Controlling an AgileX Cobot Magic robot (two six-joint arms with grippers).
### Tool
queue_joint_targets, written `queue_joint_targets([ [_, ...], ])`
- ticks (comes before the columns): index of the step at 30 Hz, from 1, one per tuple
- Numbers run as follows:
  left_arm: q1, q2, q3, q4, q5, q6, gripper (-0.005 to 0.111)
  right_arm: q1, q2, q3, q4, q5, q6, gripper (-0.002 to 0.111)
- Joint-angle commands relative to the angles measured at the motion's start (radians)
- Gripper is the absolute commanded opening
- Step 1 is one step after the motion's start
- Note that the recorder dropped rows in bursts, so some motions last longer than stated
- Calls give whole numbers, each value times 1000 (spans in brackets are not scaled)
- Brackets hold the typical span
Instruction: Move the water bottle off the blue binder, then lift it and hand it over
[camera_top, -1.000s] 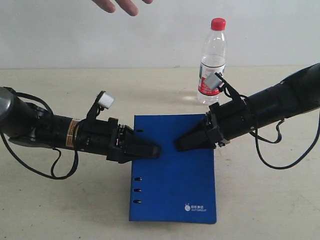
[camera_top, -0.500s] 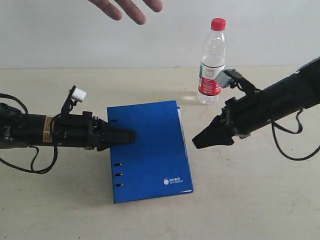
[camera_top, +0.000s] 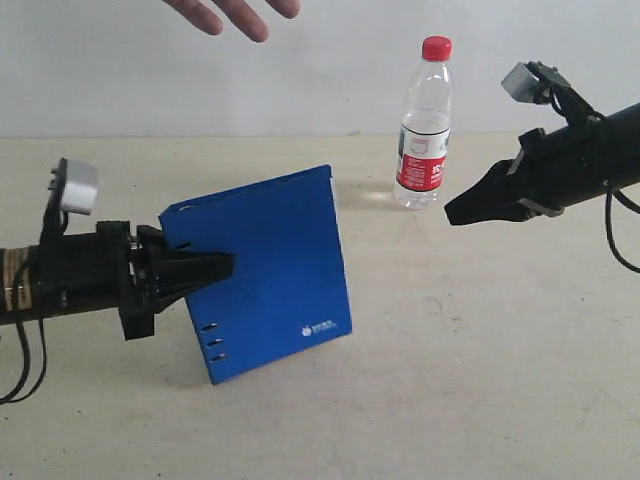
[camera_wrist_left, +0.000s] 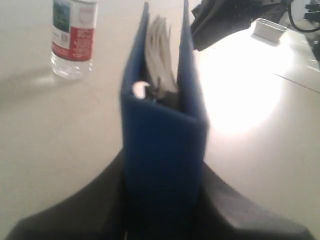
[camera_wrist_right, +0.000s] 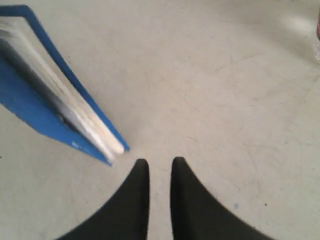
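Observation:
The blue binder (camera_top: 270, 270) is raised off the table, held tilted in the air. My left gripper (camera_top: 215, 265) is shut on its spine edge; in the left wrist view the dark fingers clamp both covers of the binder (camera_wrist_left: 162, 145), with my gripper (camera_wrist_left: 162, 167) around it and white pages showing beyond. The water bottle (camera_top: 425, 120), red-capped, stands upright on the table behind, apart from the binder, and shows in the left wrist view too (camera_wrist_left: 74, 40). My right gripper (camera_top: 455, 213) hovers right of the bottle, shut and empty (camera_wrist_right: 157, 162); the binder's (camera_wrist_right: 45, 100) page edge lies ahead of it.
A person's hand (camera_top: 235, 12) hangs at the top edge, above and behind the binder. The beige table (camera_top: 480, 380) runs to a white wall at the back. The right arm's tip (camera_wrist_left: 220, 20) shows beyond the binder in the left wrist view.
The left gripper has drawn back to the left and tipped the binder up off the table. The right gripper has risen and pulled away to the right. The bottle has stayed put.

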Motion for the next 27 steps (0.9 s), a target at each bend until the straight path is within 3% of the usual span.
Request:
queue_joint_targets([
  [1, 5, -161, 138, -199, -12, 195, 5, -7, -15, -2, -16, -15, -2, 0],
  [7, 5, -376, 283, -329, -12, 305, 5, -7, -19, -2, 11, -38, -2, 0],
  [13, 5, -613, 376, -334, 1, 308, 5, -7, -122, 4, 23, -39, 5, 0],
  [23, 5, -1008, 577, -336, 116, 285, 5, -7, -571, 188, 39, -222, 13, 0],
  [27, 5, -1136, 577, -336, 189, 210, 5, -7, -771, 290, 45, -346, 68, 0],
])
